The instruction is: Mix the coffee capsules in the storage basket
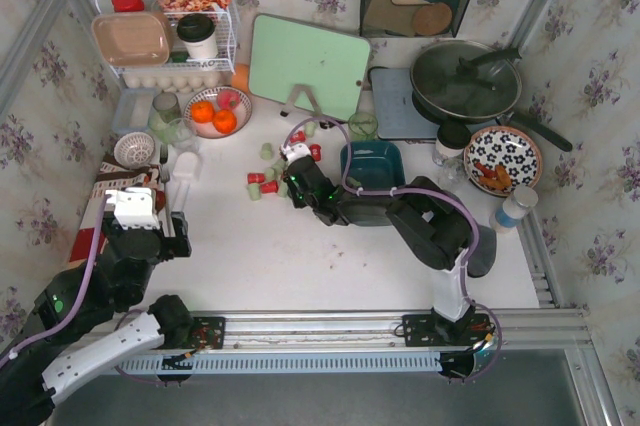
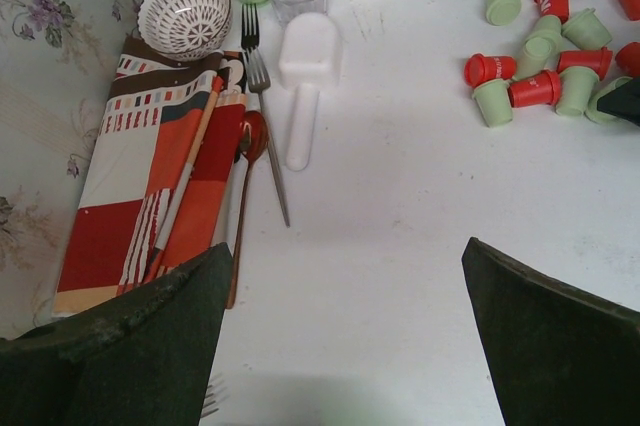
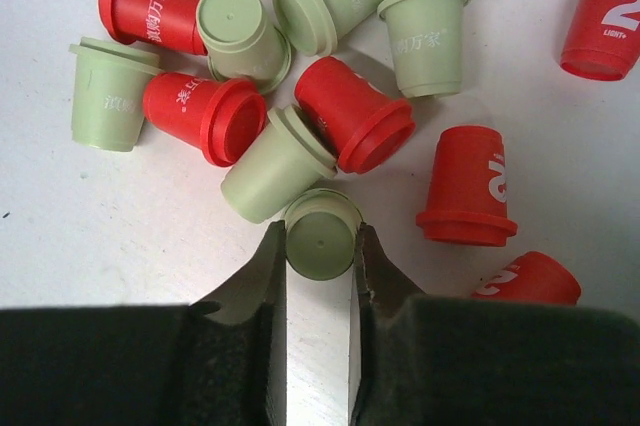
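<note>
The right tool (image 3: 320, 244) is gripping a green capsule (image 3: 322, 226), its two fingers closed snugly against the capsule's sides at the lower middle of the right wrist view. The round end of that capsule is facing the camera. The other capsules (image 3: 300, 76), red and green, are lying tumbled on the white tabletop (image 3: 60, 236) above it, some touching, some on their sides.

In the top view the right tool (image 1: 297, 178) is reaching into the capsules (image 1: 262, 184) near the centre. The teal basket (image 1: 372, 146) is sitting just to their right, with the right arm crossing in front of it.

The left tool (image 2: 345, 246) is hanging wide open over bare tabletop with nothing between its fingers. A fork (image 2: 262, 116) and a striped cloth (image 2: 130, 196) are lying to its upper left, and the capsules (image 2: 530, 86) are showing at the upper right.
</note>
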`<state>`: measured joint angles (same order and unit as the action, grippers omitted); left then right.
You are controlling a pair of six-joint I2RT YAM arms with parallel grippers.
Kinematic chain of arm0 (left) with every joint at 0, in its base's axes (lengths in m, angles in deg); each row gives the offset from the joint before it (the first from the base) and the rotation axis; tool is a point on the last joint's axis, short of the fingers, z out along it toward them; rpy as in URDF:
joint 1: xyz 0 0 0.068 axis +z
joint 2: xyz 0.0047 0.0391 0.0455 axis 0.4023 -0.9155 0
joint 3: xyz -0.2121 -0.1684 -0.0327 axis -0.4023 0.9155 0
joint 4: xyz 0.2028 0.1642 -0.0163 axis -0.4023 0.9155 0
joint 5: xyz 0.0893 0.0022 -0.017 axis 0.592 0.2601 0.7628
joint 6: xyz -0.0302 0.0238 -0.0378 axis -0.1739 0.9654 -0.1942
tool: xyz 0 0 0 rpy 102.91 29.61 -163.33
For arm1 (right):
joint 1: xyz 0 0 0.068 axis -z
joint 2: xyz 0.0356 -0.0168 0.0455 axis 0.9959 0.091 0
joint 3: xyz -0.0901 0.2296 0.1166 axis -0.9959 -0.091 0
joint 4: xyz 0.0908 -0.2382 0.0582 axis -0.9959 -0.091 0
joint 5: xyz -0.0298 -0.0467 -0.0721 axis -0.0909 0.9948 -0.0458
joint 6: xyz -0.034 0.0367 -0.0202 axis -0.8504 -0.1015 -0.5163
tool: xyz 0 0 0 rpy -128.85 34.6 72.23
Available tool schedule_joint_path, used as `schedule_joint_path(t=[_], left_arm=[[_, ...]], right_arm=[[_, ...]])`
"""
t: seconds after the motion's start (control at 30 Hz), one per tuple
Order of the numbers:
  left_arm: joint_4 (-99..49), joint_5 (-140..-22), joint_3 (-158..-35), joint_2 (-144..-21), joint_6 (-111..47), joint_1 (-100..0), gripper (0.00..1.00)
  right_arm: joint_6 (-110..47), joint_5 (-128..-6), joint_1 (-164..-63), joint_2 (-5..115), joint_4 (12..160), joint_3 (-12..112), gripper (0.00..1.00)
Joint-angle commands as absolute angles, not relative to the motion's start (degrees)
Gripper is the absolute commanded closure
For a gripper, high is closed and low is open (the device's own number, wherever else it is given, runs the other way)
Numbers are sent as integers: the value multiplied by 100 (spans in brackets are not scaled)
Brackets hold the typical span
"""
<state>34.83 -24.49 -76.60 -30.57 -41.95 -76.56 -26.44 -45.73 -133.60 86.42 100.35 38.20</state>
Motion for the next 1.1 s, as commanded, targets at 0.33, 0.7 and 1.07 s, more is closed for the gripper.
schedule_joint_path(t=[0.33,0.7,1.07], left_arm=[[3249,-2686,-7631,-3063,-4047,-7460,1],[3067,-3089,-7589,-3202,-3927,-7111,1],[2938,-3433,-7553,-3669,-3782,-6646,1]], right_arm=[[-2781,-3988,-13393,7047,10108,2934,100],[-3501,-1850,-12897,4676,11252,741,100],[-2914,-3661,-11742,4382,11340,31,95]])
